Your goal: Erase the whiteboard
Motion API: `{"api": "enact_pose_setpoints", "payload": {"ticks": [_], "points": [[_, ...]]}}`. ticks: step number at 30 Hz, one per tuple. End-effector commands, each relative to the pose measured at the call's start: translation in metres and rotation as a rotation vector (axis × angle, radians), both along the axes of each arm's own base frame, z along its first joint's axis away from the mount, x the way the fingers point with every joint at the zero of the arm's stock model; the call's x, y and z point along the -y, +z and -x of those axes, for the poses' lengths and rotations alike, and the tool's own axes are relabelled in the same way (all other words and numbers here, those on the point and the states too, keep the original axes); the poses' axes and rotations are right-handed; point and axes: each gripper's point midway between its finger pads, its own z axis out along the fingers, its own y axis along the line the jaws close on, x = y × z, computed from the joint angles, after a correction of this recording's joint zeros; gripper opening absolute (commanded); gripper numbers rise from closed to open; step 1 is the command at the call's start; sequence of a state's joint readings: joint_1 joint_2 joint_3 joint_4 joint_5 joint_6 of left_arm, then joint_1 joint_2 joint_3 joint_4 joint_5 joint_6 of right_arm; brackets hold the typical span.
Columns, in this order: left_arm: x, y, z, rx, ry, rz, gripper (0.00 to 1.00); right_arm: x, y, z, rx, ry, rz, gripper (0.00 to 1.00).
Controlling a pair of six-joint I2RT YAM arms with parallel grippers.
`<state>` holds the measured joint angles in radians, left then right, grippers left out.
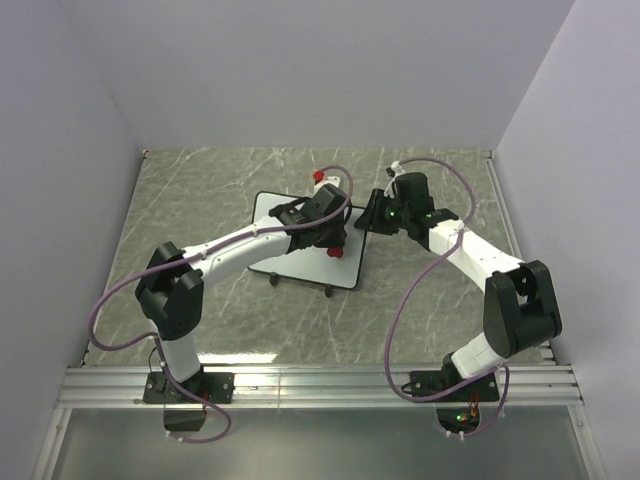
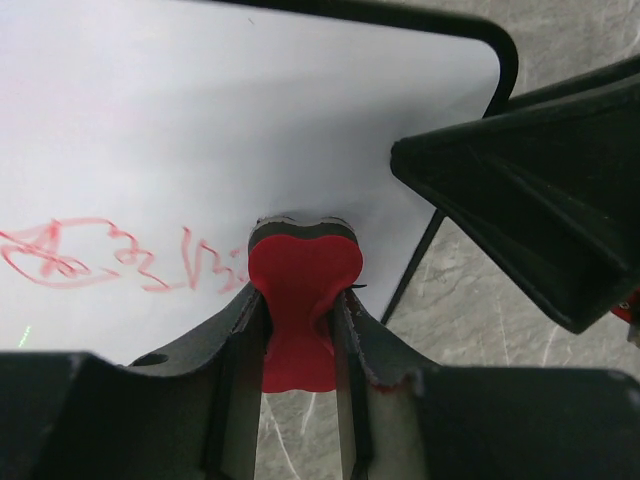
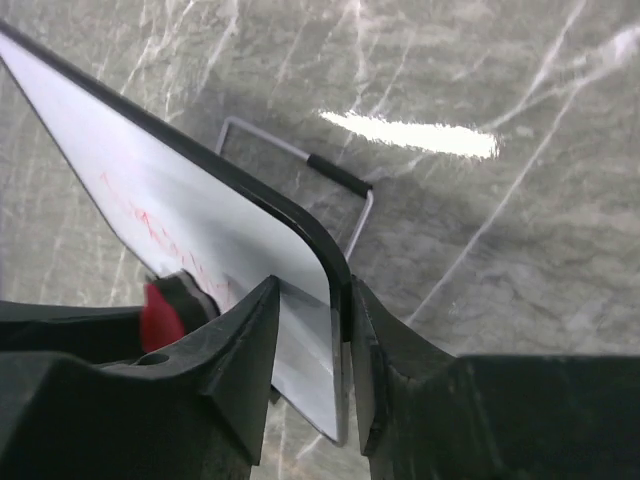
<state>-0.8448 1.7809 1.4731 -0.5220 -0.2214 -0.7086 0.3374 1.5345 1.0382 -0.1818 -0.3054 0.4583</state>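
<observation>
Above the table, whiteboard [image 1: 277, 228]: lies near the middle of the grey marble table [image 1: 200, 200], raised on small black feet, between the two arms.
Above the table, left gripper [image 1: 331, 248]: down over the board's right half, close to its edge.
Above the table, right gripper [image 1: 371, 215]: at the board's far right corner.
Left wrist, eraser [image 2: 300, 285]: red and bow-shaped, pinched at its waist between the left fingers, its head against the white face.
Left wrist, scribbles [image 2: 110, 255]: red marks on the board, just left of the eraser.
Left wrist, right gripper: a dark wedge beside the board's rounded corner.
Right wrist, right gripper: fingers drawn in on either side of the board's edge, just below the corner. One lies along the black rim; whether the other presses the white face I cannot tell.
Right wrist, stand [image 3: 300, 152]: thin wire frame showing beyond the board, over the marble.
</observation>
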Motion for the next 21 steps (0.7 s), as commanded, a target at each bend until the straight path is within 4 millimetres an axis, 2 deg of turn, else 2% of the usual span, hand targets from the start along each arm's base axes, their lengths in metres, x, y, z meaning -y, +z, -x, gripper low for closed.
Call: {"api": "enact_pose_setpoints", "payload": {"ticks": [1, 2, 4, 9, 11, 14, 15, 17, 20, 21], "points": [[0.013, 0.004, -0.004, 0.037, -0.03, 0.009, 0.0, -0.001, 0.003, -0.009, 0.052, -0.005, -0.013, 0.3], [0.015, 0.001, -0.003, 0.039, -0.032, 0.005, 0.0, -0.001, 0.002, -0.008, 0.05, -0.001, -0.015, 0.24], [0.016, -0.006, -0.005, 0.04, -0.023, -0.004, 0.0, -0.001, 0.005, -0.006, 0.062, 0.013, -0.013, 0.19], [0.023, -0.009, -0.01, 0.077, 0.014, -0.017, 0.0, -0.005, 0.004, 0.001, 0.063, 0.054, -0.028, 0.04], [0.026, -0.01, -0.015, 0.101, 0.034, -0.018, 0.0, -0.006, -0.005, 0.008, 0.047, 0.054, -0.043, 0.01], [0.022, -0.025, -0.019, 0.111, 0.067, -0.039, 0.0, -0.007, -0.016, 0.013, 0.024, 0.07, -0.052, 0.0], [0.016, -0.035, -0.018, 0.104, 0.08, -0.058, 0.0, -0.007, -0.017, 0.015, 0.025, 0.076, -0.045, 0.0], [0.01, -0.039, -0.022, 0.132, 0.113, -0.065, 0.0, -0.004, -0.021, 0.019, 0.018, 0.078, -0.029, 0.0], [-0.011, -0.052, -0.022, 0.184, 0.146, -0.091, 0.0, 0.002, -0.021, 0.025, 0.018, 0.072, -0.012, 0.0], [-0.016, -0.046, -0.022, 0.213, 0.148, -0.084, 0.0, 0.002, -0.02, 0.027, 0.021, 0.075, -0.01, 0.0]]}}
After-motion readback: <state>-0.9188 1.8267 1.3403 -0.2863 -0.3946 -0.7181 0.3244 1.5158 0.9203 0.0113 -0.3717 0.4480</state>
